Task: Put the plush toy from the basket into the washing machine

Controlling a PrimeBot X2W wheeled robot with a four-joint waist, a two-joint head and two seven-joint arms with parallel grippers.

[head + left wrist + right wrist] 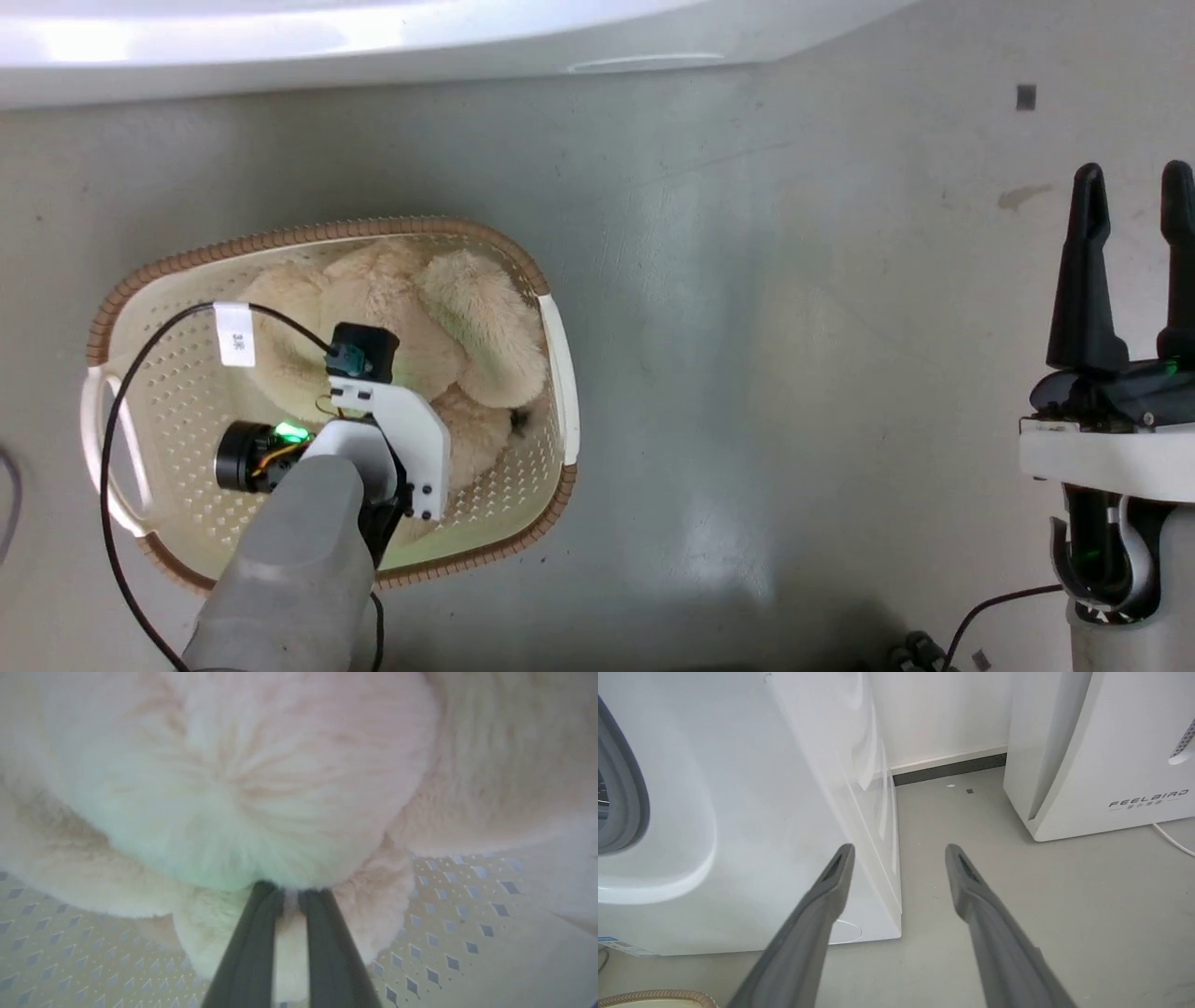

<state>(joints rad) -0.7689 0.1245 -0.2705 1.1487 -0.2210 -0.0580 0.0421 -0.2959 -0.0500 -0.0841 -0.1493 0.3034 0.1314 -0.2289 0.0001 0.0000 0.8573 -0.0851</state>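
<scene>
The washing machine stands big and white at the far edge of the floor, its grey-gasketed porthole peeking in at the left edge of the right wrist view. That's the destination! Just in front of it the laundry basket sits on the floor. The plush toy lies inside, bunched toward the basket's far end and right-hand wall. The left gripper is plunged right into it, fingers drawn nearly together with a fold of fur pinched between them: a grip for the lift, I'd say. The right gripper hangs well apart, fingers spread, holding nothing, out of the path.
</scene>
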